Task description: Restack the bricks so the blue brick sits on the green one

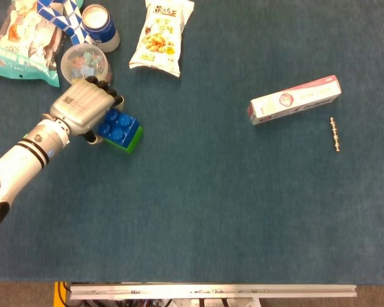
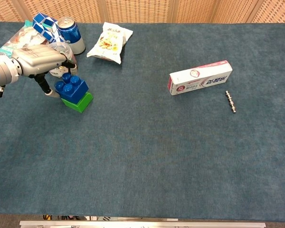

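Left hand (image 1: 83,107) curls over the blue brick (image 1: 116,125) (grip unclear); it sits atop the green brick (image 2: 80,101), long axes slanting toward lower right in head view.

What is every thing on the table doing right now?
blue brick: stacked on the green one, left hand touching it
green brick: flat on table, underneath
left hand: fingers curled at the blue brick
soda can: upright
peanut bag: lying flat
toothpaste box: lying flat

The blue brick (image 2: 71,87) sits on the green brick (image 2: 80,102), with the left hand (image 2: 40,58) just left.
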